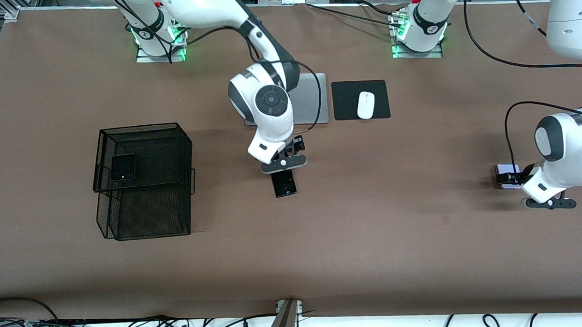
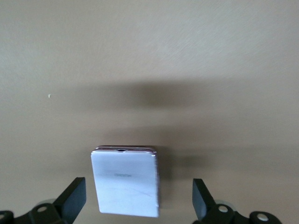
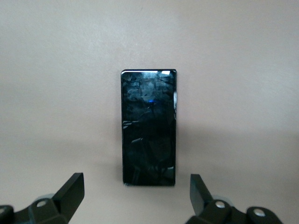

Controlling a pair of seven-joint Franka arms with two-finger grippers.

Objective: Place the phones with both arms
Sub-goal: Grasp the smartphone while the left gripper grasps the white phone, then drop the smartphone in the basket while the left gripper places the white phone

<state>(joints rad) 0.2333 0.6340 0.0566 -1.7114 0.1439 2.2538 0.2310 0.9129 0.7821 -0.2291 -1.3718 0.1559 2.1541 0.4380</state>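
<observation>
Nearest the front camera stands the black wire basket, toward the right arm's end of the table, with the small black folded phone lying on its upper tier. Mid-table, the right gripper hangs over the long black phone, which lies flat with its long axis running from the robots' bases toward the front camera. Farther from the camera sit a silver laptop and a white mouse on a black pad. Toward the left arm's end, the left gripper hovers just beside the pale phone.

From the left wrist, the pale phone lies flat between spread, empty fingers.

From the right wrist, the long black phone stretches lengthwise away from the parted fingers, untouched.
</observation>
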